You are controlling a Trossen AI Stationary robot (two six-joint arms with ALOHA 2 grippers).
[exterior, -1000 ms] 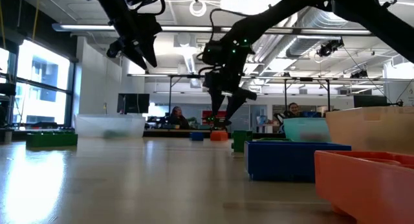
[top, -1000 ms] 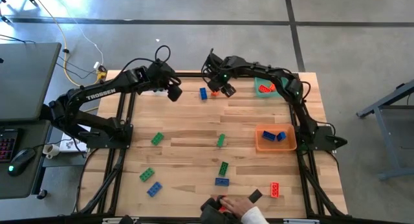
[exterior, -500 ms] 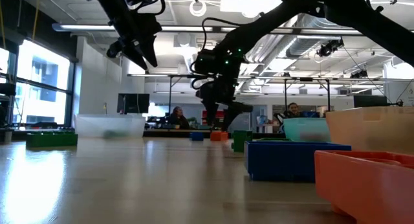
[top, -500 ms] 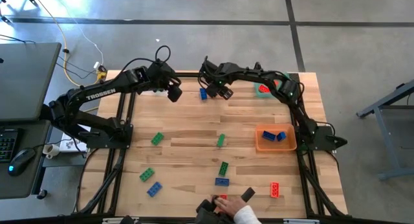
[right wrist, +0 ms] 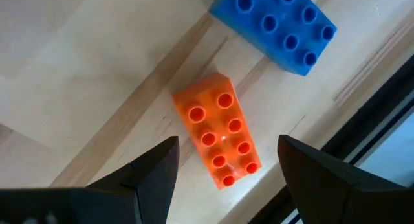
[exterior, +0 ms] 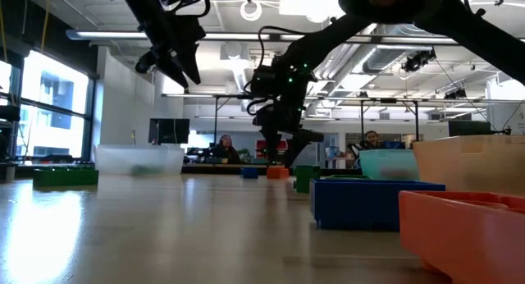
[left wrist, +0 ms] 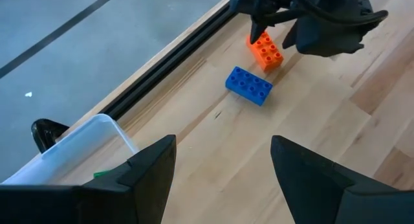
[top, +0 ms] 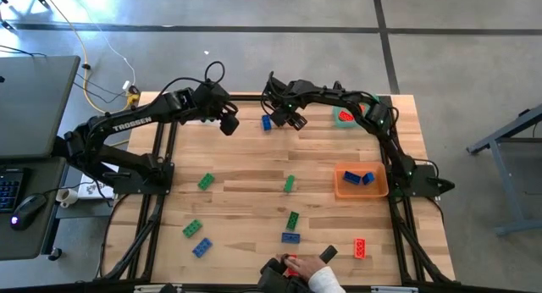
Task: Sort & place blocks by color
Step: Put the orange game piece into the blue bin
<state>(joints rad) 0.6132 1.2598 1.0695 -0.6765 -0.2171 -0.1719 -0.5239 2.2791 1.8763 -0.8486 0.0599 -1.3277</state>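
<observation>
Right hand (right wrist: pixel 223 185) hangs, fingers apart, over an orange-red block (right wrist: pixel 217 138) beside a blue block (right wrist: pixel 275 26) on the counter (top: pixel 254 166)'s far edge; overhead hides the red one; left hand (left wrist: pixel 223 179) gapes nearby

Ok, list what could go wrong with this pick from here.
1. The right end effector is open above the red block, and the blue block lies close beside it; a finger might nudge the blue one on the way down.
2. Both blocks sit near the table's back edge rail, so a push might send one against it.
3. A person's hand is at the table's front edge, near loose blocks.
</observation>
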